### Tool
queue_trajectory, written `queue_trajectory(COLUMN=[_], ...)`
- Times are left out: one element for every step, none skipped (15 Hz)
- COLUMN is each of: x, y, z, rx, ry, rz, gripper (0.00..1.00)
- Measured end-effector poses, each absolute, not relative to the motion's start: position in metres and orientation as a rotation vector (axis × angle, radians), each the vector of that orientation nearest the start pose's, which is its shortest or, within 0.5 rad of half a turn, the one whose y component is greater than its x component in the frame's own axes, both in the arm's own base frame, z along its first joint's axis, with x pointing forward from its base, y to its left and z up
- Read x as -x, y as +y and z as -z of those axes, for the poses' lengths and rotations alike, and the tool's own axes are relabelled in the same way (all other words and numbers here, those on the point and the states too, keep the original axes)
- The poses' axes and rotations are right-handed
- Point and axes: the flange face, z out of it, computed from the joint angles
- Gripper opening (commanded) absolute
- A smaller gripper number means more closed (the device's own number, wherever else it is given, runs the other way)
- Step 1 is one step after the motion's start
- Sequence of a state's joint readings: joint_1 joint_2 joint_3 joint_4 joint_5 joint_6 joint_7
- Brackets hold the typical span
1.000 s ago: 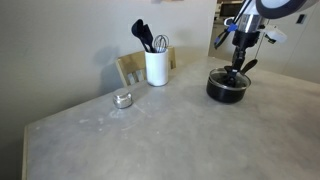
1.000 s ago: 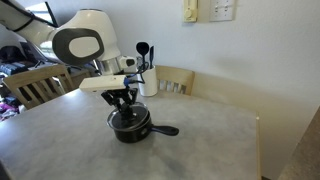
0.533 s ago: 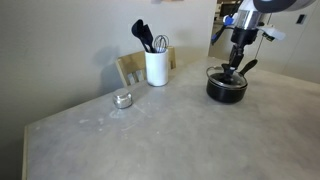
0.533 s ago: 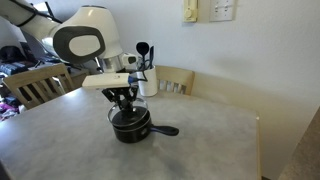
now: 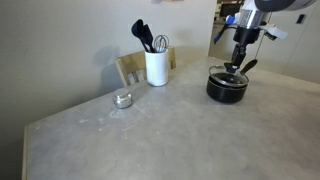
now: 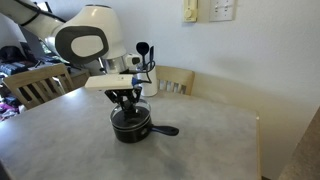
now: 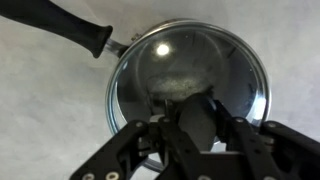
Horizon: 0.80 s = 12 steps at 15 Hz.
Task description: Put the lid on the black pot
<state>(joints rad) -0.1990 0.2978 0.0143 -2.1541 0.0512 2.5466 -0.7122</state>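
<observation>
- The worktop (image 5: 150,140) is a pale, mottled slab that fills the lower part of both exterior views, and it carries everything else.
- The robot arm (image 6: 85,42) is white and bulky; in an exterior view it reaches in from the left and bends down over the pot.
- A wooden chair (image 6: 178,79) stands behind the far edge of the worktop, against the wall.
- The black pot (image 5: 227,88) sits on the worktop at the right in an exterior view (image 6: 130,125). Its long straight handle (image 6: 165,129) sticks out to the right there, and in the wrist view (image 7: 65,25) it runs off to the upper left.
- The lid (image 7: 190,75) lies tilted on the pot, partly lifted, its metal rim out of line with the pot's rim in the wrist view; light glares on the glass.
- The white utensil holder (image 5: 156,66) with dark utensils stands far back on the worktop, well apart from the pot.
- The claw (image 5: 236,70) hangs straight down over the middle of the lid (image 6: 128,107). In the wrist view (image 7: 200,128) its fingers sit on either side of the black knob (image 7: 198,118), and they pinch it.
- A small round silver object (image 5: 122,98) lies on the worktop to the left, near the holder and well apart from the pot.
</observation>
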Motion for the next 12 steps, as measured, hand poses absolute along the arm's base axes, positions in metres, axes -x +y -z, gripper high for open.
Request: queue_trajectory(x=[-0.566,-0.565,-0.564,-0.563,-0.563,-0.562,-0.561,-0.560,-0.560,-0.560,-0.559,-0.559], y=[-0.108,-0.108,-0.107,-0.107,-0.106,-0.106,-0.106,-0.106,-0.106,-0.106,-0.106,-0.106], z=[-0.267,-0.266,-0.263,-0.262,-0.260,-0.258,-0.257,-0.256,-0.255,-0.254,-0.253,-0.252], rx=[3.050,3.044,3.037,3.032,3.028,3.024,3.022,3.020,3.019,3.018,3.016,3.016], ry=[-0.751,-0.746,-0.745,-0.745,-0.745,-0.745,-0.744,-0.743,-0.743,-0.743,-0.745,-0.754], rz=[0.152,0.145,0.133,0.123,0.112,0.099,0.091,0.084,0.080,0.075,0.068,0.059], gripper=[0.15,0.15,0.15,0.15,0.15,0.15,0.15,0.15,0.15,0.15,0.15,0.15])
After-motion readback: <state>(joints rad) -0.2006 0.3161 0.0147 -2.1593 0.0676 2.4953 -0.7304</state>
